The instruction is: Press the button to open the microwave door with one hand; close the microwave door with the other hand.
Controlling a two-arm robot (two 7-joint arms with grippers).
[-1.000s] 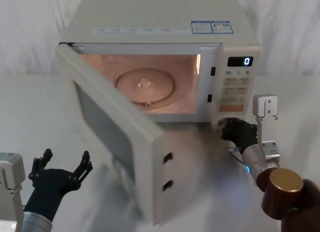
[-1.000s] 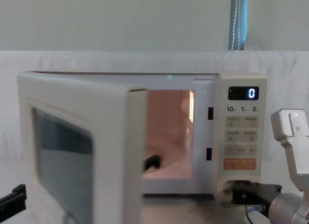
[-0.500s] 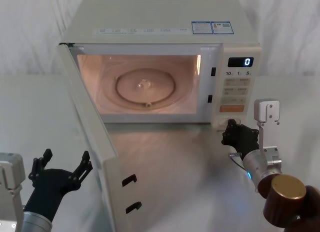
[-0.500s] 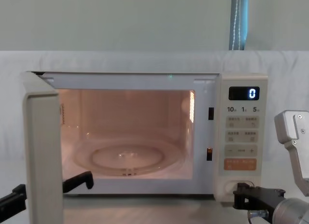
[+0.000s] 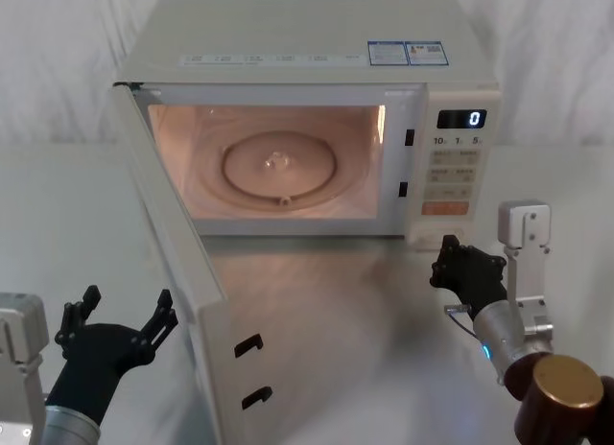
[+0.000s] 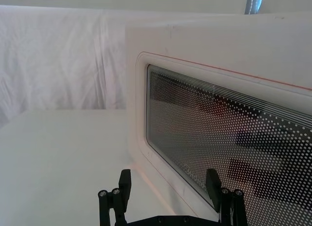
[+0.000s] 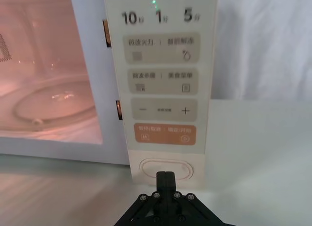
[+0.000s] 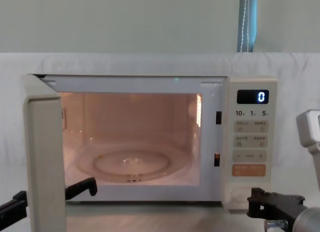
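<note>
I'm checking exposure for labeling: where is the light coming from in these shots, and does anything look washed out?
Head and chest views: the microwave cavity glows warm orange, spilling onto the table. Left wrist view: the microwave door window shows dotted mesh; backdrop cloth is bright.

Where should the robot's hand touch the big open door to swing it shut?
Best guess: push the microwave door rather than pinch it. The open left gripper waits on its outer, window side, so pressing that flat face near the free edge, far from the hinge, should swing it closed most easily.

The microwave door [image 6: 234, 119] is cut off by the left wrist view's edge; panel key labels [image 5: 452, 162] are large enough to be read in the right wrist view.
</note>
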